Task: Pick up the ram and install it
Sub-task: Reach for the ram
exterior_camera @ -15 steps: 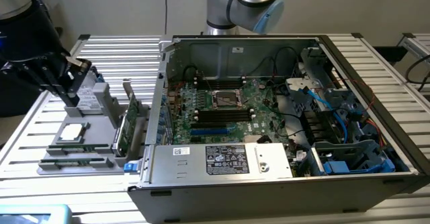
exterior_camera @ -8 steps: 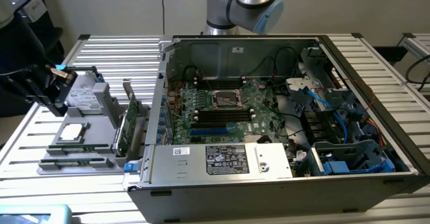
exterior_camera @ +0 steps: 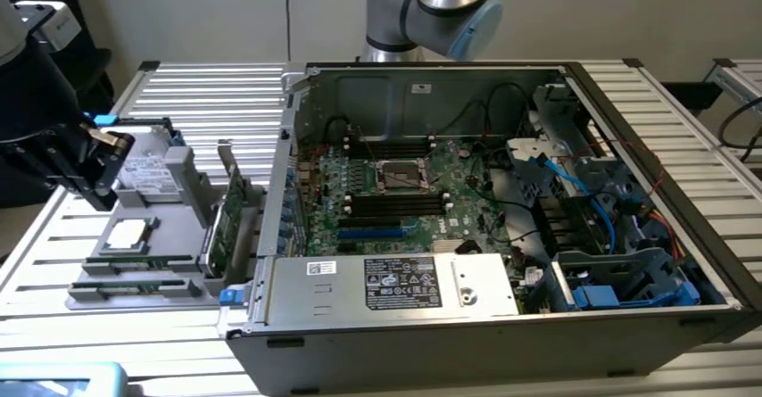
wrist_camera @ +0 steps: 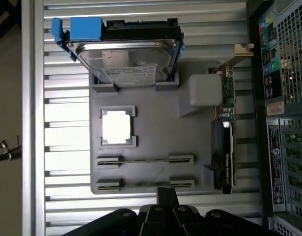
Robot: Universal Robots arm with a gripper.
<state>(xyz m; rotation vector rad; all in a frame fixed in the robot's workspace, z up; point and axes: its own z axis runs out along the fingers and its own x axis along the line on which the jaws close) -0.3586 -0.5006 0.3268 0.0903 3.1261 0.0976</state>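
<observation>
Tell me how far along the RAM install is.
Nothing looks done yet: two ram sticks lie in the gray tray, and the motherboard's black slots look bare. In hand: the gripper hangs above the tray beside the hard drive, carrying no ram. Left: both pick-up and install.

Gripper cropped by the frame edge; 2 ram sticks seen edge-on, chips and label indiscernible; arm cropped at top.
</observation>
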